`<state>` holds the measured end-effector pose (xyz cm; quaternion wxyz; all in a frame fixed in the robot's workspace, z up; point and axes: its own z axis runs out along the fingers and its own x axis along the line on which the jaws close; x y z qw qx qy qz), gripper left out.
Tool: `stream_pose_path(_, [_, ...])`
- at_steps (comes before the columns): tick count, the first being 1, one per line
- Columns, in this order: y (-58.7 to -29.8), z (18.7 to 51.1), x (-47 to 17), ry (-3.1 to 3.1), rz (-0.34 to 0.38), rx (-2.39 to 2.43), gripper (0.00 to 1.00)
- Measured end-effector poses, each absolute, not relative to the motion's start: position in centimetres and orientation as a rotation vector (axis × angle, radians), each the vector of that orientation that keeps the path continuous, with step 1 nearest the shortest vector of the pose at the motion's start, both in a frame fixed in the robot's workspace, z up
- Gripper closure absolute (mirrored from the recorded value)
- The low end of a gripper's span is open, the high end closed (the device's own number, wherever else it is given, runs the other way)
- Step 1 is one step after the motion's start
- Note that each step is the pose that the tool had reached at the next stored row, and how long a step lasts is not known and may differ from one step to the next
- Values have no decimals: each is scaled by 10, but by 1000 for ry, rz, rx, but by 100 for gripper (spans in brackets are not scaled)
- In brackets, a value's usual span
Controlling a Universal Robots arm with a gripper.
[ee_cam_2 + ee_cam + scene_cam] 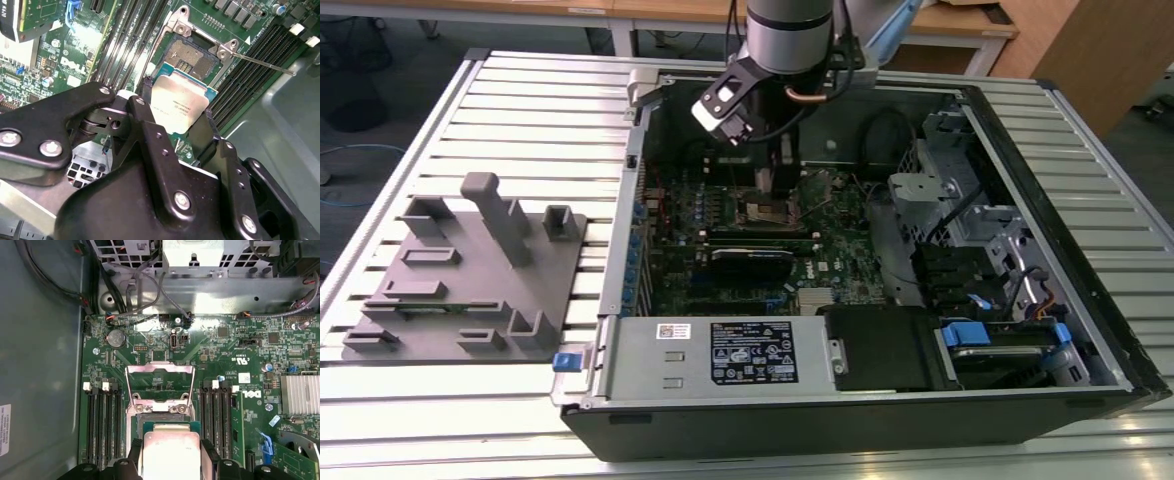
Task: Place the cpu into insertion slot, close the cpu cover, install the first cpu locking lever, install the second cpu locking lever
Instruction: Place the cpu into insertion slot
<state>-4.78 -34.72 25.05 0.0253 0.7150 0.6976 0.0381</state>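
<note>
The claw (176,114) grips the chip (182,100) by two opposite edges, holding it over the open socket (192,61). The cover frame (160,369) stands flipped up at the socket's edge, inside the computer case (1067,400) on the slatted surface (520,100).

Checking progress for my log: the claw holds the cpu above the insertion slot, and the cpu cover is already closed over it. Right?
Not quite. The claw does hold the cpu above the insertion slot, but the cpu cover is open, swung back off the slot, as the first wrist view shows.
</note>
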Motion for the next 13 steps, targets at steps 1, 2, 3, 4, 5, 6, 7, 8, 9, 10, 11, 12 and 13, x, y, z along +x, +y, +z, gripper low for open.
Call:
stream_pose_path(1, [-347,250,-48,2157,118,2211,46])
stream_pose_path(2, [-347,250,-48,2157,118,2211,46])
stream_pose_path(3, [-347,250,-48,2157,118,2211,46])
stream_pose_path(4, [-347,250,-48,2157,117,2211,46])
stream_pose_path(5, [-347,250,-48,2157,118,2211,46])
stream_pose_path(6, [-347,249,-48,2157,118,2211,46])
stream_pose_path(7, [-347,249,-48,2157,118,2211,46])
stream_pose_path(8, [-347,248,-48,2157,119,2211,46])
stream_pose_path(9, [-347,248,-48,2157,118,2211,46])
stream_pose_path(10, [-347,248,-48,2157,118,2211,46])
stream_pose_path(11, [-347,248,-48,2157,118,2211,46])
stream_pose_path(12, [-347,248,-48,2157,118,2211,46])
stream_pose_path(13, [-347,248,-48,2157,118,2211,46])
